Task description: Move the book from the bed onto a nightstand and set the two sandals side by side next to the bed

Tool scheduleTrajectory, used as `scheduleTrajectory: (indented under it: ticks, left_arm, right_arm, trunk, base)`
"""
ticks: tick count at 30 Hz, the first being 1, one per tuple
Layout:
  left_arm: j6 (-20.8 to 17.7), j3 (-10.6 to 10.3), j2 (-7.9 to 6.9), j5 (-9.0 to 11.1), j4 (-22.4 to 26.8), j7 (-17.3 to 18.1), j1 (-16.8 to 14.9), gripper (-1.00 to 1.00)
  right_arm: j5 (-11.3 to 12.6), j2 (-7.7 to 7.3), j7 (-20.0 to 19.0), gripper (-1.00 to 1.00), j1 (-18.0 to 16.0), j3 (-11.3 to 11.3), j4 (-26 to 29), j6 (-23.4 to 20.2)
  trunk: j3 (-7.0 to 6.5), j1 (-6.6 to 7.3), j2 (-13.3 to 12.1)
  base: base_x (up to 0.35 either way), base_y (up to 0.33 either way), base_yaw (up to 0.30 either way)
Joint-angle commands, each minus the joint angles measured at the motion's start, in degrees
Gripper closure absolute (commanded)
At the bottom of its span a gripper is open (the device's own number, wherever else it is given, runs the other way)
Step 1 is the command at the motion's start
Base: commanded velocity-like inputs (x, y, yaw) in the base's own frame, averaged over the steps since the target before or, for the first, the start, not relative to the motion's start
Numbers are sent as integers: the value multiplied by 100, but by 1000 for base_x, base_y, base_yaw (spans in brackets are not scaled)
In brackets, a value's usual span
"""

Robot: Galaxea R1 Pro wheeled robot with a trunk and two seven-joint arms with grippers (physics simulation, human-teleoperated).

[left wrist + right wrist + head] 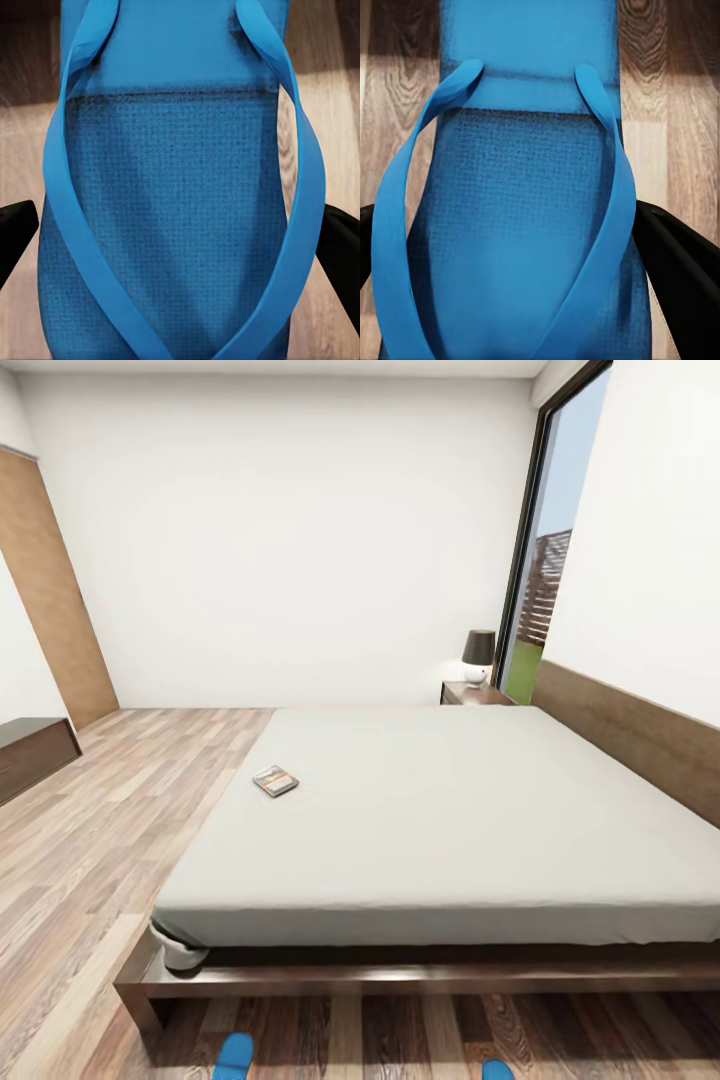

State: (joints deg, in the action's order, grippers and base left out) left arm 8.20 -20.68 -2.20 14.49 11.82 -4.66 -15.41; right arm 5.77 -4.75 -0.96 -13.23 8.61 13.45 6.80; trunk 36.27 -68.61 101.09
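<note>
Black fingers [11,232] of the left gripper flanking a bright-blue sandal [176,225], sole running lengthwise between them; same on the right, fingers [675,262] either side of the other sandal [521,240], clamped or merely close, cannot tell. Beyond, both over plank floor [90,860] at the bed's [430,970] foot, well apart; book [275,781] flat on the mattress.

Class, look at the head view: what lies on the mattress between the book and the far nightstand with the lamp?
Nothing: in the head view, bare grey mattress runs from the book toward the nightstand.
</note>
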Motion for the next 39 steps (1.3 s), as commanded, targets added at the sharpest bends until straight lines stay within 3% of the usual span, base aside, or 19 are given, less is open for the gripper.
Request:
scheduleTrajectory:
  ticks: [1,6,11,16,28,39]
  left_arm:
    - [18,-50,-2,45,-1,-26,-11,100]
    - [18,-50,-2,45,-3,-26,-33,100]
    - [19,-50,0,45,-6,-26,-39,100]
    - [20,-50,-4,45,-5,-26,-49,100]
    - [16,-50,-8,45,-4,-26,-143,100]
    - [8,-50,-8,45,-3,-26,-178,100]
  right_arm:
    - [61,-14,-10,100,-4,39,-4,22]
    - [70,-170,-71,100,-4,27,-5,4]
    - [73,-538,-604,100,-19,19,-14,-101]
    - [61,-685,-840,100,-46,18,12,-427]
    - [69,-747,-964,100,-25,30,814,-702]
    - [66,-825,-1143,100,-3,-55,1911,-1780]
  trunk:
    - [24,-22,44]
    - [114,-132,245]
    - [204,-242,445]
    - [293,-351,646]
    - [509,-615,1127]
    - [706,-857,1568]
  base:
    - [0,0,0]
    - [0,0,0]
    - [0,0,0]
    - [0,0,0]
    - [0,0,0]
    - [0,0,0]
